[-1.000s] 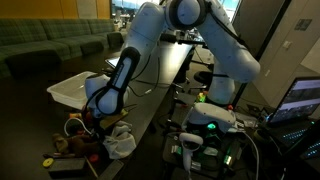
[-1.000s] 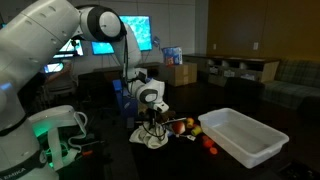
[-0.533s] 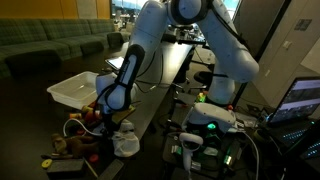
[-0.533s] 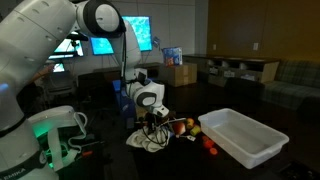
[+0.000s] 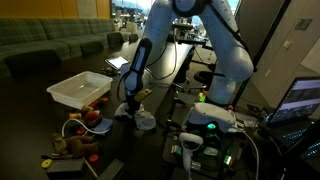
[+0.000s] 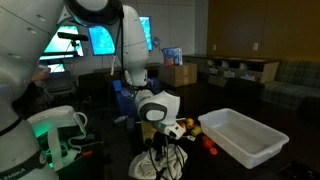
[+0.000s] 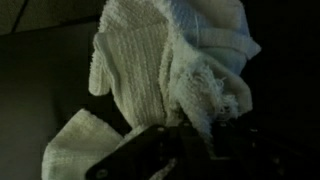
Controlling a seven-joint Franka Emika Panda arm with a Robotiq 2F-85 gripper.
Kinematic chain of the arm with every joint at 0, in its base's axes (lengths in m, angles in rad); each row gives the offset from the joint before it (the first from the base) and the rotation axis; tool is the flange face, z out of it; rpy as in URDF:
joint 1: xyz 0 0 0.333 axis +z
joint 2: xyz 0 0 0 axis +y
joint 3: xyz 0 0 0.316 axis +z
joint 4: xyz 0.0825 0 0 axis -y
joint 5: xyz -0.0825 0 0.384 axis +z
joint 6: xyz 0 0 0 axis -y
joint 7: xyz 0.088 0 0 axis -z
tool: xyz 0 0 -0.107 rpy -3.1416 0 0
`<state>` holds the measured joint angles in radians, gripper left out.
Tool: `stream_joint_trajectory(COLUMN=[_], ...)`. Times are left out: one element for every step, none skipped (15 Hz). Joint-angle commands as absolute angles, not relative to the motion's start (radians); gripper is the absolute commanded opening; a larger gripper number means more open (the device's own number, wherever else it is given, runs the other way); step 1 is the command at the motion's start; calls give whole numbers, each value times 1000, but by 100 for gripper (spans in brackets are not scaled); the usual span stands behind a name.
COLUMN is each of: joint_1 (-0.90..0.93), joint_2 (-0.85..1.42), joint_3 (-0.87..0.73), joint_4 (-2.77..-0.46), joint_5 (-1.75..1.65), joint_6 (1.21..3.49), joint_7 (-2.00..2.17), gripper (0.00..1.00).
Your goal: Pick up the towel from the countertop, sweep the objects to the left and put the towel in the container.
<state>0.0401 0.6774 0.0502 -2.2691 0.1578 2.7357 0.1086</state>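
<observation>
With the gripper (image 6: pixel 157 143) pinched shut on the towel (image 6: pixel 158 166), which trails on the surface (image 6: pixel 207 161) well apart from the tray (image 6: pixel 240 137), I'd say drag it low and flat so its bunched edge catches all the toys (image 6: pixel 192 128) beside the tray and none slips underneath.

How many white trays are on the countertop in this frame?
1. The white tray sits on the countertop beside the small toys, seen in both exterior views. The arm may hide more.
</observation>
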Motion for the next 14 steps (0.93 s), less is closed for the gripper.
stream_joint_trajectory(joint_1=[7, 4, -6, -14, -22, -30, -33, -32, -27, -21, -14, -12, -9, -7], joint_2=[704, 714, 738, 754, 771, 796, 812, 840, 862, 887, 904, 926, 941, 959], joint_3=[-39, -67, -83, -102, -112, -118, -125, -131, -136, -143, -147, -146, -145, -142], joint_4=[-2239, -2209, -2177, -2142, -2100, -2060, -2016, -1975, -1931, -1894, -1856, -1819, -1787, -1755], joint_5=[121, 114, 113, 114, 120, 124, 125, 124, 121, 118, 114, 112, 110, 109], joint_6=[2757, 2759, 2764, 2760, 2756, 2759, 2751, 2759, 2754, 2763, 2757, 2757, 2757, 2759], joint_7=[107, 124, 129, 139, 147, 155, 166, 177, 191, 203, 213, 220, 225, 228], gripper=[6, 6, 6, 6, 6, 6, 6, 6, 6, 6, 6, 6, 6, 6])
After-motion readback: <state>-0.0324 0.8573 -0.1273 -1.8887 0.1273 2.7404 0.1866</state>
